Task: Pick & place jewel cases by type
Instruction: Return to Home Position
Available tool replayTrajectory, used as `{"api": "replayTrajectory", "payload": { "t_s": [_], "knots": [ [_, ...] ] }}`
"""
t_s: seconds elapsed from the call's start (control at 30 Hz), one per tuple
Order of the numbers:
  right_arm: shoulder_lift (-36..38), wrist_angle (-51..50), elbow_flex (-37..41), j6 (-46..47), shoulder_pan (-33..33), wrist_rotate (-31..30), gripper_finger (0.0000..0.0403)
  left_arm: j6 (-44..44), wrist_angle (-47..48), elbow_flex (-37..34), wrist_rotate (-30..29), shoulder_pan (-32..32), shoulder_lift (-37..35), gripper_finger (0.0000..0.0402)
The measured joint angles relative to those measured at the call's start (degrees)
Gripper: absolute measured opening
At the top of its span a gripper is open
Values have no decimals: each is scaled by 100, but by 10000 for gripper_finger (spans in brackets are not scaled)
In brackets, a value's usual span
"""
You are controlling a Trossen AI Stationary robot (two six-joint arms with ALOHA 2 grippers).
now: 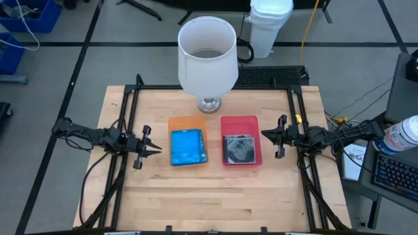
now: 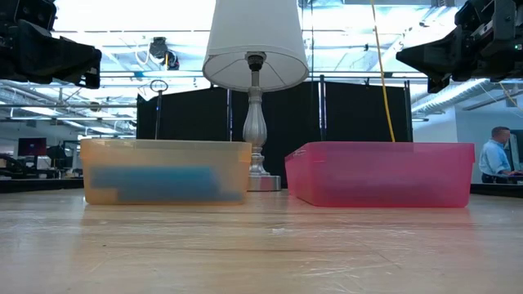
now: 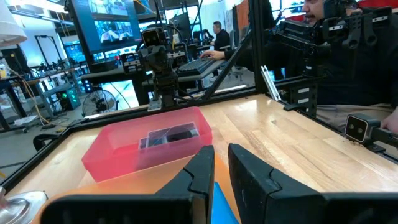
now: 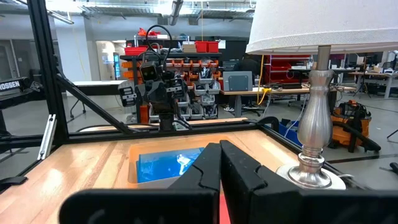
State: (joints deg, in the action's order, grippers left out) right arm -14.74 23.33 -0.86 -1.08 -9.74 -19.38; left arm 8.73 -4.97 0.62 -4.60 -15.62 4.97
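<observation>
Now, seen from above: blue jewel cases [image 1: 188, 147] lying flat inside the orange tray [image 1: 188, 120], dark jewel cases [image 1: 239, 149] flat inside the red tray [image 1: 240, 119] just beside it. Both trays at mid-table, in front of a white-shaded lamp [image 1: 208, 55].

Left gripper [image 1: 155, 149] near the orange tray's outer side, raised above rim height, fingers drawn almost together with only a thin slit between, holding nothing. Right gripper [image 1: 265, 135] near the red tray's outer side, equally high, fingers pressed together, also empty.

Sorting judged finished; only the return to rest in hand. To do it well: draw each arm straight back, away from its own tray. Hold height first and lower only once well apart from the rims. Leave the fingers closed, so nothing catches a tray wall. Move smoothly, since a nudged tray could slide and spill its cases.
</observation>
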Motion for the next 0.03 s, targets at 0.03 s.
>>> {"api": "replayTrajectory", "payload": {
  "t_s": [0.03],
  "knots": [
    [1,-2,0,0,1,-1,0,0,0,0,-2,0,0,51]
  ]
}}
